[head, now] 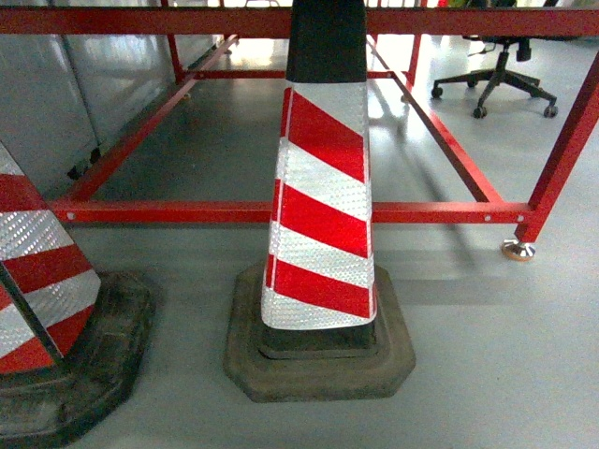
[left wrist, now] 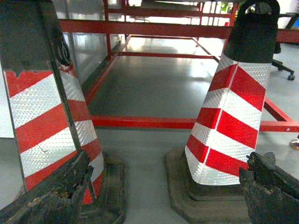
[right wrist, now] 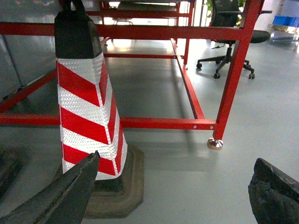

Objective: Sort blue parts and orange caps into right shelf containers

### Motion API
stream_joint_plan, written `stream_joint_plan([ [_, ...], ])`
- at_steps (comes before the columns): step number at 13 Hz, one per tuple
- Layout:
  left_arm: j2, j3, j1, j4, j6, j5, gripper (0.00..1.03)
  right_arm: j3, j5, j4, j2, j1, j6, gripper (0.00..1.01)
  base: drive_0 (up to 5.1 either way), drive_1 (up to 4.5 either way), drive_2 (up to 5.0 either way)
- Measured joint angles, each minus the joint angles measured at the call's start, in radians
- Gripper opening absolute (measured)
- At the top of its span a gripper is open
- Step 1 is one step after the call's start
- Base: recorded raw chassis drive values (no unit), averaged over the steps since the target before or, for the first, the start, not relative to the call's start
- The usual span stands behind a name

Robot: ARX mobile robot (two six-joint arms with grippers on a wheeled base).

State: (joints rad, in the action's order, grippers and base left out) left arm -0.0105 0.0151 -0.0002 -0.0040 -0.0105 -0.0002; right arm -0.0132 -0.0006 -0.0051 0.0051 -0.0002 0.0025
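Nearest us, our left gripper (left wrist: 154,196) and right gripper (right wrist: 173,191) hang with jaws apart and hold nothing above the grey floor (head: 487,355), two striped traffic cones (head: 320,187) ahead, a red frame (head: 281,212) beyond, blue parts and orange caps unseen.

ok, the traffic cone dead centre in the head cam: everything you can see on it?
The centre cone stands upright on the grey floor just in front of the red frame's low rail. Red and white reflective diagonal stripes, black top section, dark octagonal rubber-looking base, scuffed. Nothing touches it; a second cone stands apart at left.
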Motion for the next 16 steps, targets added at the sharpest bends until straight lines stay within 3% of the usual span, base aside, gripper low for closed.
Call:
stream_joint_plan([
  [16, 0.000, 0.000, 0.000, 0.000, 0.000, 0.000, 0.98, 0.000, 0.000, 0.000, 0.000, 0.000, 0.000, 0.98, 0.0, 0.00, 0.0],
])
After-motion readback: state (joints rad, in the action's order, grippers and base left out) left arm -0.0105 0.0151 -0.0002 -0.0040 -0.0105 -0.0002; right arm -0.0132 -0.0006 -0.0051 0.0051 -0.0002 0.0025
